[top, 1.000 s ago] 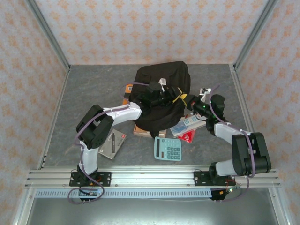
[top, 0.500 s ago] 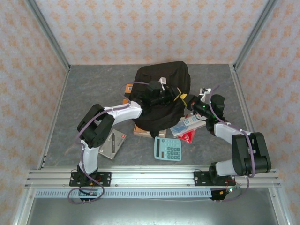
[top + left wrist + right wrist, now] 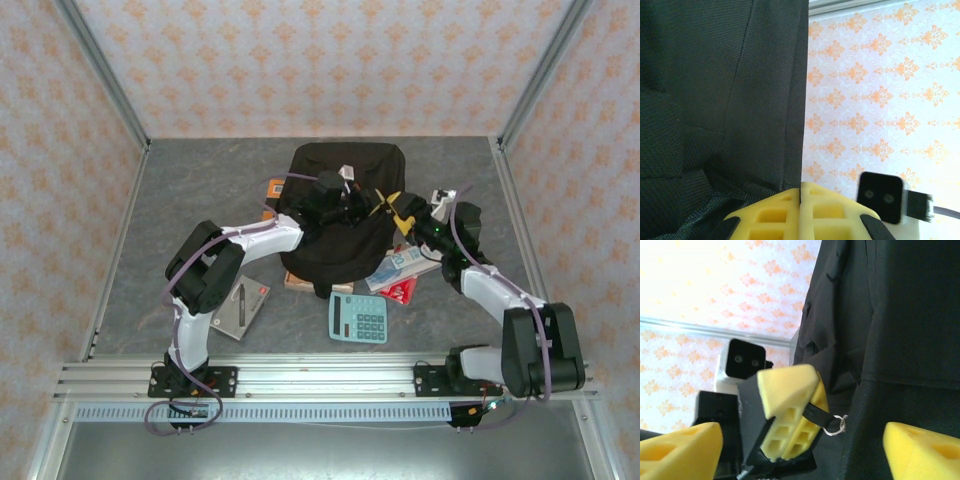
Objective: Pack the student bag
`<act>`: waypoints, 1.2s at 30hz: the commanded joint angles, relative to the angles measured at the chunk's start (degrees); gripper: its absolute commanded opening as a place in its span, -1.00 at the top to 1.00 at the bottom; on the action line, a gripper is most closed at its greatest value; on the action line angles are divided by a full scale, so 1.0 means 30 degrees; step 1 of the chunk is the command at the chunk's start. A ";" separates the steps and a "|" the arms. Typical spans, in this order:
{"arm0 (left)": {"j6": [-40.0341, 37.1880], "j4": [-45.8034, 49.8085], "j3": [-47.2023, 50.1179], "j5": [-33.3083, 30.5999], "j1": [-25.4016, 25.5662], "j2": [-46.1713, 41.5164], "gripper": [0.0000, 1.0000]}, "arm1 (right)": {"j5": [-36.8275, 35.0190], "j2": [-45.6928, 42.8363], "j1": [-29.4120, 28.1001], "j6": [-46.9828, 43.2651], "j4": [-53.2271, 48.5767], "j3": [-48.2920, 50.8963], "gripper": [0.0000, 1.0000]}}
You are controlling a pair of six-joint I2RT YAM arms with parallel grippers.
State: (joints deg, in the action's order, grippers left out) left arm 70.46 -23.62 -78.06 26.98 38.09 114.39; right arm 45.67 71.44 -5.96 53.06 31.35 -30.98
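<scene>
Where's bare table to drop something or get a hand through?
Bare: the table between the left wall and the student bag; also the far strip behind the bag. Crowded: in front of the bag, where the calculator, grey booklet and red packet lie.
</scene>
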 commanded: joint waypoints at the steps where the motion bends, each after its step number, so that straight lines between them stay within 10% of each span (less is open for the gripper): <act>1: -0.0420 -0.0170 0.0030 -0.0212 -0.0241 -0.0445 1.00 | -0.2357 -0.0786 0.0193 -0.0832 -0.1753 -0.0815 -0.75; 24: -0.0571 0.0690 -0.0399 0.0307 0.0704 0.0153 1.00 | -0.2550 0.4809 -0.0133 -0.1178 -0.6017 -0.5194 0.09; 31: -0.1034 0.2119 -0.1023 0.0483 0.1117 0.0076 1.00 | -0.4759 0.4937 -0.0357 -0.2330 -0.9305 -0.6286 1.00; 36: -0.1818 0.3802 -0.0894 0.0441 0.1334 -0.0768 1.00 | -0.6176 0.4607 -0.0333 -0.3105 -1.1129 -0.7278 1.00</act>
State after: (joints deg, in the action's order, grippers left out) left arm 67.72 -16.40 -79.42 27.27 41.50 114.54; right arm 31.62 86.54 -6.96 46.11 2.22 -50.00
